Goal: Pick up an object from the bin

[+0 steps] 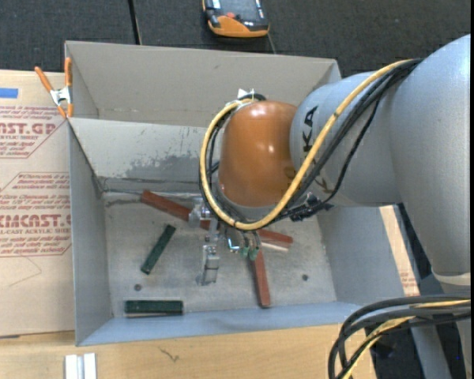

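Observation:
My gripper [210, 273] hangs under the orange wrist cover, low over the middle of the bin floor, with a silver metal part reaching down to the floor. A red-brown bar [261, 283] lies just to its right, running toward the front wall. A second red-brown bar [276, 239] pokes out from under the cover on the right. Left of the gripper lies a dark green bar [158, 249], set on a slant. Nothing shows held in the gripper.
A third red-brown bar [166, 204] lies by the back wall at the left. Another dark green bar [153, 308] lies flat along the front wall at the left. The arm and its cables cover the bin's right and back parts.

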Action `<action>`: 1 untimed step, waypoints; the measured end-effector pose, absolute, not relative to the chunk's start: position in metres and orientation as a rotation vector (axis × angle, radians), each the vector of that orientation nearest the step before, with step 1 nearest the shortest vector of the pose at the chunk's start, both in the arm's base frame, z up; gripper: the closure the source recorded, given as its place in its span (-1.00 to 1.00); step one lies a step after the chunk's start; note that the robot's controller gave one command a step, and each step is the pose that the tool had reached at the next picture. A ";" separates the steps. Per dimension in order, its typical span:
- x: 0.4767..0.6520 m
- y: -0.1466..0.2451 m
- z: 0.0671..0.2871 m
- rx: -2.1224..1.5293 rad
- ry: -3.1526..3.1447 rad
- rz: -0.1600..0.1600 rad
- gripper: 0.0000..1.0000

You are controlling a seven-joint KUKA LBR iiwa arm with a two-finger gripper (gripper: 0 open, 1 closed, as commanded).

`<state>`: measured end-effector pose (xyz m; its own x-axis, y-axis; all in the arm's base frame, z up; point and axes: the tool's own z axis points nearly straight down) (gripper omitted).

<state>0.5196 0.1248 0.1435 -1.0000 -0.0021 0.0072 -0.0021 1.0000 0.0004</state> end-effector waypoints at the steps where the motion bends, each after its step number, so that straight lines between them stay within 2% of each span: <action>1: 0.522 0.124 0.148 0.000 -3.142 -0.002 -1.00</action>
